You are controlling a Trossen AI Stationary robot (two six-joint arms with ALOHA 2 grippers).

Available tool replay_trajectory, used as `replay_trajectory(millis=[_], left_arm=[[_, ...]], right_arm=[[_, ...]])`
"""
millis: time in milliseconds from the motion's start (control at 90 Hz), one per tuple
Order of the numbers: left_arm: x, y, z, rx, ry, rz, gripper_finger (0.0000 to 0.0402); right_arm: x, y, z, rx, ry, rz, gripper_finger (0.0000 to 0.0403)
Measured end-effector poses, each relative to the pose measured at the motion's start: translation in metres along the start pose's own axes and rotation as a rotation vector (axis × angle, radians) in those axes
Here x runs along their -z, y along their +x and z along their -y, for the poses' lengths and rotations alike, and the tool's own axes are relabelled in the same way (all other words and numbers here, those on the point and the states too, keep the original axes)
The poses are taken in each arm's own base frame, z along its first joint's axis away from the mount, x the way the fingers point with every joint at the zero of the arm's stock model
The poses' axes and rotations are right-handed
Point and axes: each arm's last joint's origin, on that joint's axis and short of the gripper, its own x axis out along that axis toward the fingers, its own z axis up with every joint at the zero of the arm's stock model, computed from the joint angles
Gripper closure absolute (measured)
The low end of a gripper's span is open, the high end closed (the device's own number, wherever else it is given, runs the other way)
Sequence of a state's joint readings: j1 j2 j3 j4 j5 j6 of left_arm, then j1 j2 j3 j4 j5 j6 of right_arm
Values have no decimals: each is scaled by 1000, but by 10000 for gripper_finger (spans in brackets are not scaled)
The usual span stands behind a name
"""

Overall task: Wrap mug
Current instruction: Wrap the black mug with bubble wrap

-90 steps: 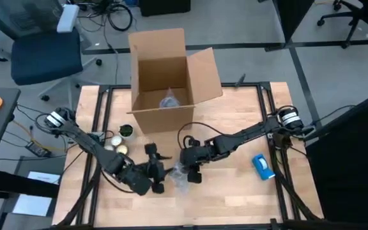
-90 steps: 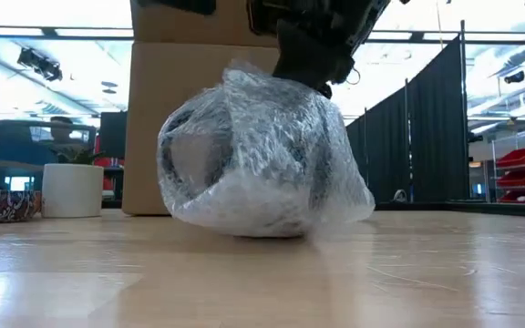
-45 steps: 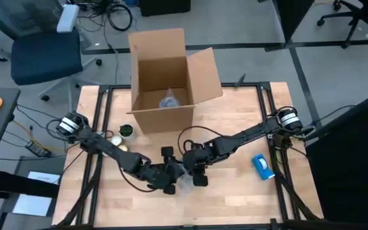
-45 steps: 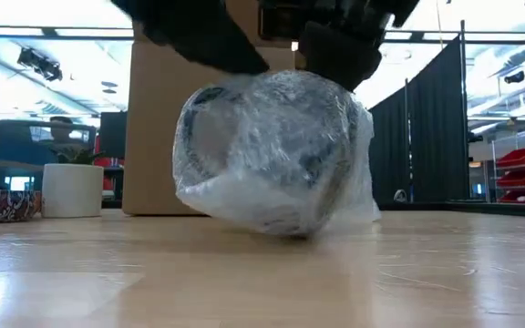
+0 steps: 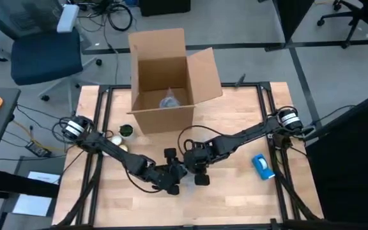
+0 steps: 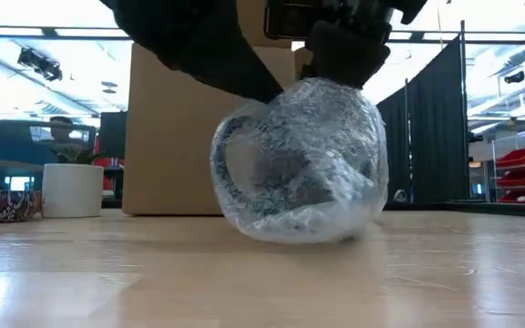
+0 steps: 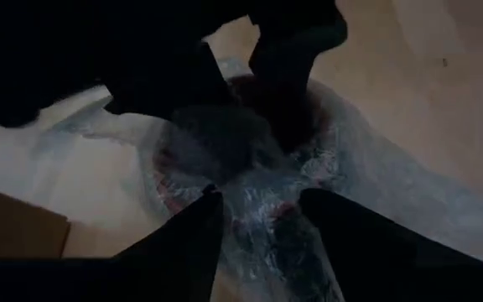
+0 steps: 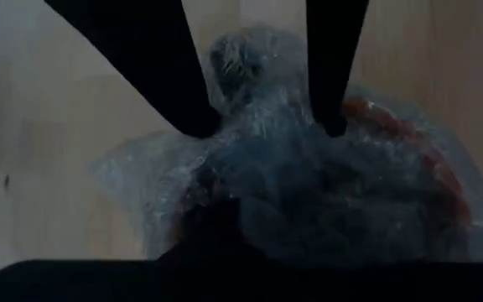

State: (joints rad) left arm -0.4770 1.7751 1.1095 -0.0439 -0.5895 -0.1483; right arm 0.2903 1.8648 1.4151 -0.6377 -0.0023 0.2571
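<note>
Looking across the bench from its left edge: near that edge, just in front of the box's left corner, sit a white cup, a patterned bowl and a small dark round thing, all well apart from the action. The cardboard box stands open at the back middle with a clear-wrapped bundle inside it.

The left arm reaches in from the left edge and its claw ends up near the front middle of the bench. In its wrist view the two fingers are spread apart, one on each side of the bubble wrap, so it's open and not clamping anything I can see.

The mug sits on the bench right there, front middle, fully bundled in wrap, with its handle loop showing on the side toward the white cup in the low view. Bits of orange-red show through the plastic in both wrist views.

The right claw comes in from the right edge and sits just behind the left one, pressing on top of the bundle. Its fingers are parted too, tips down in the wrap over the mug, so open-ish, straddling a fold of plastic.

Further right, near the right edge, lies a blue thing, untouched.
</note>
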Motion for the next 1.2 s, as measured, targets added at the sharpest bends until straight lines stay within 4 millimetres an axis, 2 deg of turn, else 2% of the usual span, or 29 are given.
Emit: replay_trajectory(millis=[267, 478, 578, 667, 856, 1022, 1200], left_arm=[[-9, -2, 7, 90, 14, 89, 229], [-11, -3, 8, 100, -27, 109, 229], [-12, -6, 14, 126, -88, 197, 229], [-5, -6, 14, 160, -134, 296, 229], [12, 1, 0, 261, -246, 391, 229], [11, 7, -2, 257, -211, 387, 229], [8, 25, -1, 220, -148, 335, 229]], right_arm=[[2, 0, 2, -80, -41, -45, 330], [11, -1, -4, -42, -67, -109, 330], [14, -2, -4, -1, -67, -136, 330], [14, -1, -4, 1, -68, -129, 330], [10, -2, -4, -1, -67, -93, 321], [7, -4, -4, 15, -56, -82, 309], [1, -15, -4, 51, -46, -94, 297]])
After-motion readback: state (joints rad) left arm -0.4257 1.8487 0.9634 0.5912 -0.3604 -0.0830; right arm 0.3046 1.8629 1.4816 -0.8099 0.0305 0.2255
